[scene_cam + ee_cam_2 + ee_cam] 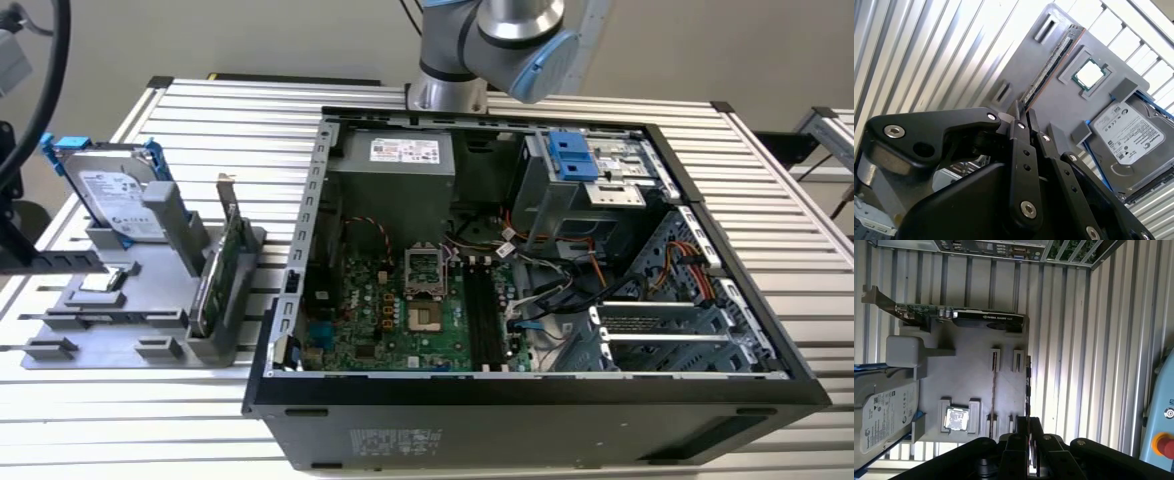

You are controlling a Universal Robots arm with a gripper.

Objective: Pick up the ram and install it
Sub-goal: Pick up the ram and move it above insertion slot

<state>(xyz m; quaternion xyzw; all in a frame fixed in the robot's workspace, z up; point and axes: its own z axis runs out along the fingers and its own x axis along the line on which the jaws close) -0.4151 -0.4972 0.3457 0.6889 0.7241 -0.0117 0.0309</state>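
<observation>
Second wrist view: the gripper (1023, 109) is seen closed, its fingers (1016, 135) laid side by side, gripping a ram by its end.
Tray edge: the gray tray (1064, 107) is bordered by open slatted table (929, 45).
Ram place: another ram (1049, 65) is stood on edge in the tray, between the processor (1089, 75) and a slotted holder (1046, 27).
Ram look: long, narrow, dark chips on its face, tan top edge.

On the slatted table (781, 205), a fixture tray (80, 322) is set to the exterior view's left of the open computer case (534, 390); on the tray, the card (224, 270) is stood between the hard drive (114, 195) and the case, and a ram (1050, 64) is held, apparently on edge, beside the processor (1089, 75).
</observation>
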